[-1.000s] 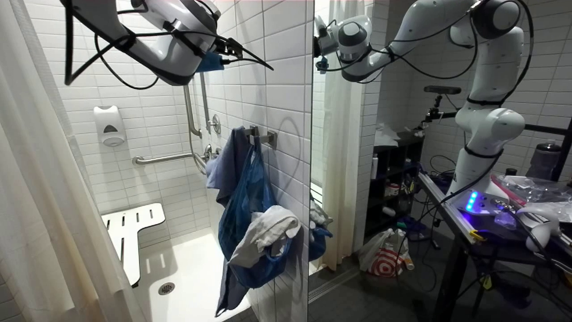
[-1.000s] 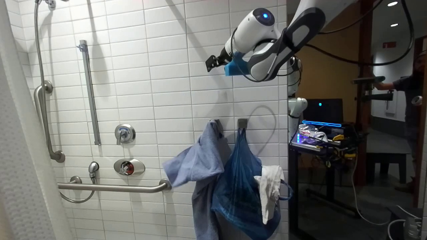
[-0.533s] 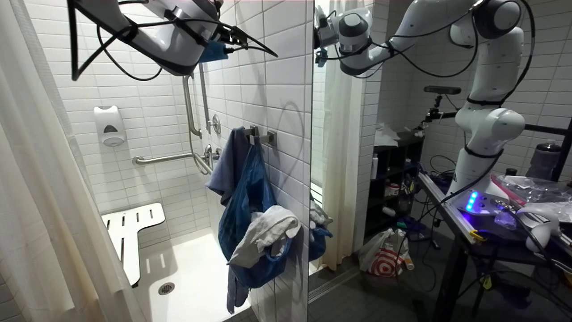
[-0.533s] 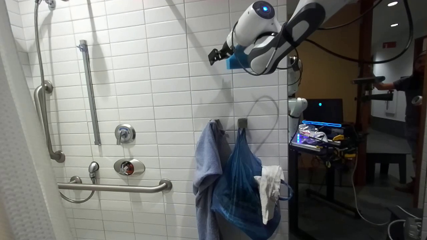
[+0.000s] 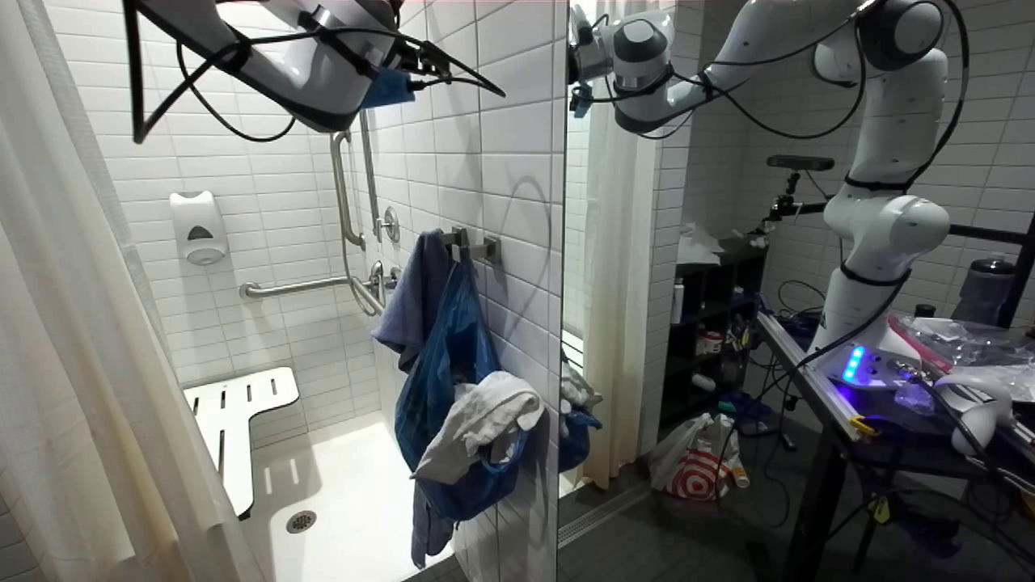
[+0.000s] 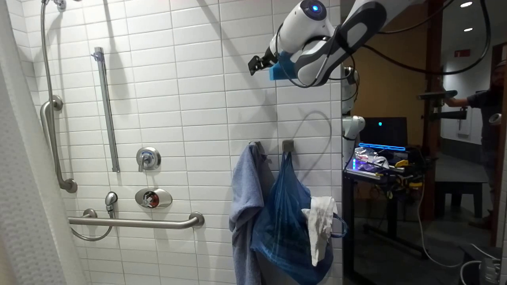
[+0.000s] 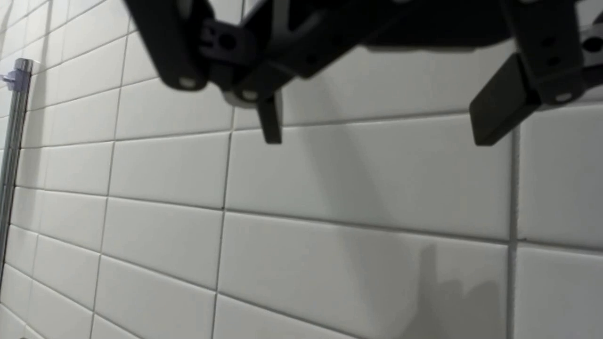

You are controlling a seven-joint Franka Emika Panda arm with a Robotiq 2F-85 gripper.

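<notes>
My gripper (image 7: 384, 126) stands open in the wrist view, its fingers (image 7: 500, 104) wide apart with only white tiled wall (image 7: 367, 174) behind the gap. In an exterior view the gripper (image 6: 256, 64) is high beside the wall, above two wall hooks and apart from everything hanging there. From the hook nearer the shower fittings hangs a blue-grey towel (image 6: 246, 190), folded over and drooping. Beside it a blue bag (image 6: 283, 225) hangs from a square hook (image 6: 288, 145). A crumpled white cloth (image 6: 320, 225) drapes over the bag's side. Both exterior views show these hanging things.
A steel grab bar (image 6: 138, 223), shower valve (image 6: 148, 159) and vertical rail (image 6: 106, 111) are fixed to the wall. A curtain (image 5: 89, 323) hangs at one side; a white slotted seat (image 5: 234, 396) is inside the shower. A mirror-like panel shows the arm again.
The arm has risen a little, away from the hooks. The towel's corner, flared out sideways a second ago, has dropped and hangs down. The gripper has stayed open.
</notes>
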